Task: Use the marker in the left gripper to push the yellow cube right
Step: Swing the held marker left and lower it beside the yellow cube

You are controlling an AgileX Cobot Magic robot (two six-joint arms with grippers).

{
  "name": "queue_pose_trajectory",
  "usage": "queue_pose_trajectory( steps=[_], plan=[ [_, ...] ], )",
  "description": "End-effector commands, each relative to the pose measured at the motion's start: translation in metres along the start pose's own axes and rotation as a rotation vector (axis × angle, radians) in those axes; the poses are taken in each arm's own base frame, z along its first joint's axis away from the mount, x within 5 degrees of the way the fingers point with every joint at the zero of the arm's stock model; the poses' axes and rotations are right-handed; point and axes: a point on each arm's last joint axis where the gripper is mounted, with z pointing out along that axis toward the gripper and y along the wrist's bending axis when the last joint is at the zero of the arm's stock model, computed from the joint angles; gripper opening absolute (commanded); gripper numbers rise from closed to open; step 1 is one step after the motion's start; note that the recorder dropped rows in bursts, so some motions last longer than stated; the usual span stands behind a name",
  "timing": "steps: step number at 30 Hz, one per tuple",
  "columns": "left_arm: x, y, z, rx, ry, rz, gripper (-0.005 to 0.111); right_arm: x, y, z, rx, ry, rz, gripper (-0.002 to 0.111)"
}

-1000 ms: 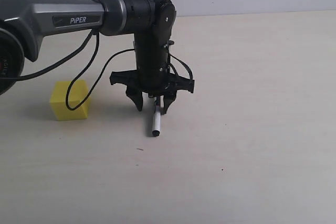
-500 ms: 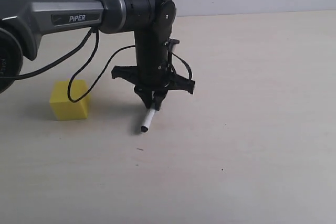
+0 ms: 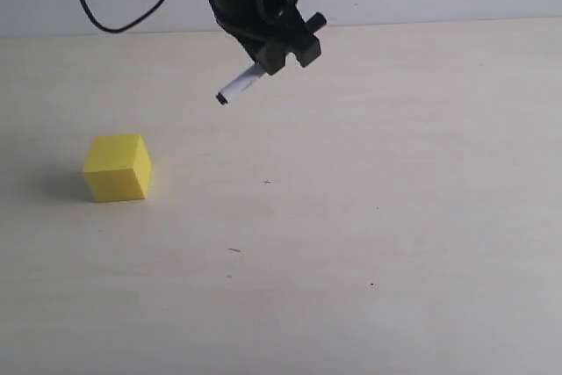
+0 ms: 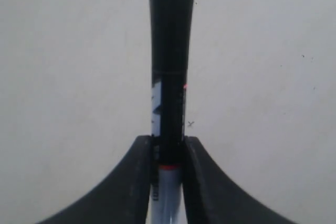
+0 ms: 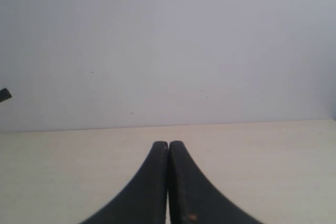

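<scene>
left claw (image 3: 263,66) pinches marker (image 3: 239,87) around its middle, high over table (image 3: 395,217); one end slants down and away. yellow cube (image 3: 117,167) sits below, well apart, out past that free end. right claw (image 5: 168,182) pressed together, empty. risk: overhang could pivot or slip in the pinch on contact, or ride over the cube's top edge. label print black-red, unreadable.

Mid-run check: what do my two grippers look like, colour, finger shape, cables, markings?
The left gripper is a black, blocky assembly with a thin black cable looping off behind it. Its fingers are matte black, broad at the base and curving in to narrow tips. The right gripper has the same black curved fingers. No markings show on either.
</scene>
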Motion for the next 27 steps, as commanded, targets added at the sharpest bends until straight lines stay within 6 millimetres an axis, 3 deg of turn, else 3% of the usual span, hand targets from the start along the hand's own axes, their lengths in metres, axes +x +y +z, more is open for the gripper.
queue_pose_trajectory(
  steps=[1, 8, 18, 22, 27],
  plan=[
    [0.009, 0.011, -0.030, -0.114, -0.008, 0.160, 0.000, 0.001, 0.000, 0.000, 0.005, -0.006, -0.004, 0.000],
    [0.057, 0.054, -0.031, -0.094, 0.087, 0.174, 0.000, 0.001, 0.000, 0.000, 0.005, -0.006, -0.004, 0.000],
    [0.147, 0.110, -0.024, -0.020, 0.245, 0.237, 0.000, 0.001, 0.000, 0.000, 0.005, -0.006, -0.004, 0.000],
    [0.186, 0.145, -0.025, -0.110, 0.404, 0.232, 0.000, 0.001, 0.000, 0.000, 0.005, -0.006, -0.004, 0.000],
    [0.240, 0.175, -0.023, 0.016, 0.401, 0.302, 0.000, 0.001, 0.000, 0.000, 0.005, -0.006, -0.004, 0.000]
  ],
)
